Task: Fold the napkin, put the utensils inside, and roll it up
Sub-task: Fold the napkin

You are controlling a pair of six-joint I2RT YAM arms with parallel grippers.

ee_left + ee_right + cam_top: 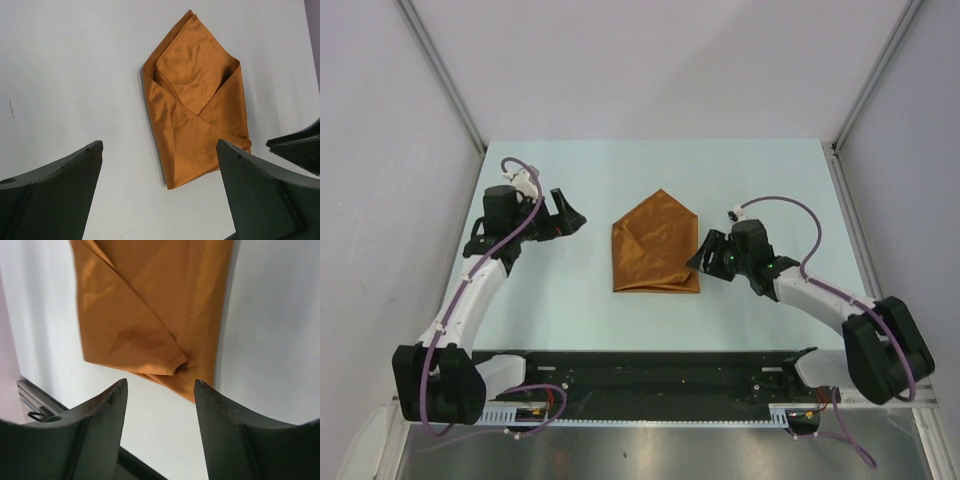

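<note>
The rust-orange napkin (655, 245) lies folded in the middle of the table, a point at its far end and flaps crossed over its near half (197, 107) (150, 315). No utensils show in any view. My right gripper (700, 258) hovers just right of the napkin's near right corner, open, nothing between its fingers (161, 385). A loose fold tip of the cloth sits a short way in front of its fingertips. My left gripper (572, 214) is open wide and empty (160, 145), left of the napkin and apart from it.
A black rail (660, 372) with the arm bases runs along the near edge. White walls and metal corner posts (440, 70) close in the table at the back and sides. The right gripper's finger (295, 145) shows at the edge of the left wrist view.
</note>
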